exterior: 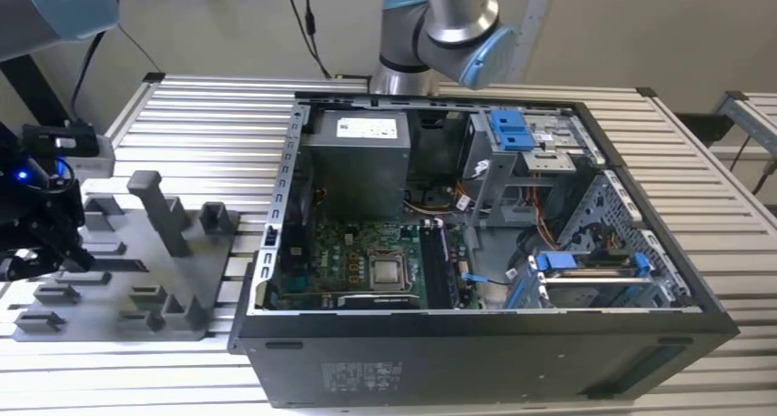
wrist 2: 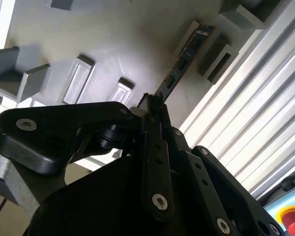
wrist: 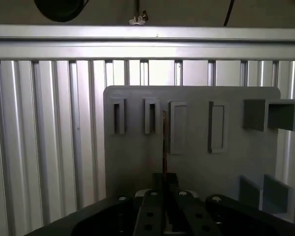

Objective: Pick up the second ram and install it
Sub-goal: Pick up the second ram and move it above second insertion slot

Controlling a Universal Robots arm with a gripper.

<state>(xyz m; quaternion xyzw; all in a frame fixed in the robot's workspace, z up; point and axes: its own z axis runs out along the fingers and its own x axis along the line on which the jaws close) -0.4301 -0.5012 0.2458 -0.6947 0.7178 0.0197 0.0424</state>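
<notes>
Closest to the lens in both wrist views: matt black gripper [wrist 2: 152,105] links, flat bars pinned with bright round screws. Pinched narrow on one end of the second ram [wrist 2: 187,51], a thin dark board stick with small chips along its face; edge-on in the first wrist view, a mere sliver rising from the fingertips.

Reaches out over the grey fixture plate [wrist 2: 128,39], smooth moulded plastic with raised rectangular pockets and blocks. Far end near a pocket at the plate's edge; contact there not determinable.

Beneath the plate, ribbed aluminium table [wrist: 49,147], long parallel slats.

Exterior view: gripper low over the plate's edge on the exterior view's left, wrist turned downward. Arm [exterior: 438,25] a grey tube with pale-blue caps, rooted at the table's far edge.

Just beside the plate, open black computer case [exterior: 486,361]: green motherboard [exterior: 364,252], grey power-supply box [exterior: 358,157], blue plastic clips.
</notes>
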